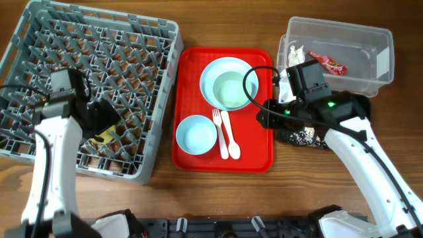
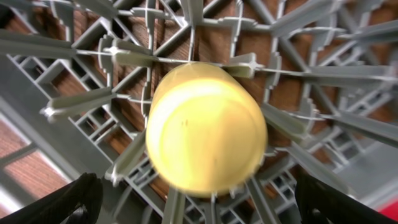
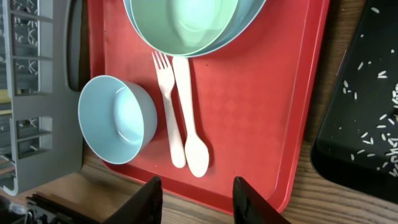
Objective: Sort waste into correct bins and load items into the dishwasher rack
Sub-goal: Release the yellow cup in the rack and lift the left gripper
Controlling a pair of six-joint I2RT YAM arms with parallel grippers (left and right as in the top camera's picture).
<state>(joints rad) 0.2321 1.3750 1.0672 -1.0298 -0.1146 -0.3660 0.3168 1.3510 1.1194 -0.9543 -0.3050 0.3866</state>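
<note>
one yellow cup (image 2: 205, 130), ahead of spread left pincer (image 2: 202, 205)

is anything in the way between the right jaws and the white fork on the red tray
Nothing visible. The fork lies bare on the red tray ahead of the part-open right gripper, with the spoon close alongside it and the small bowl off to its other side.

rack (image 1: 119, 53) left (cup (image 2: 205, 134) inside) | serving tray (image 1: 254, 142) centre, bearing big bowl (image 1: 229, 82), small bowl (image 1: 196, 134), fork (image 1: 218, 129), spoon (image 1: 230, 135) | tub (image 1: 360, 59) right
</note>
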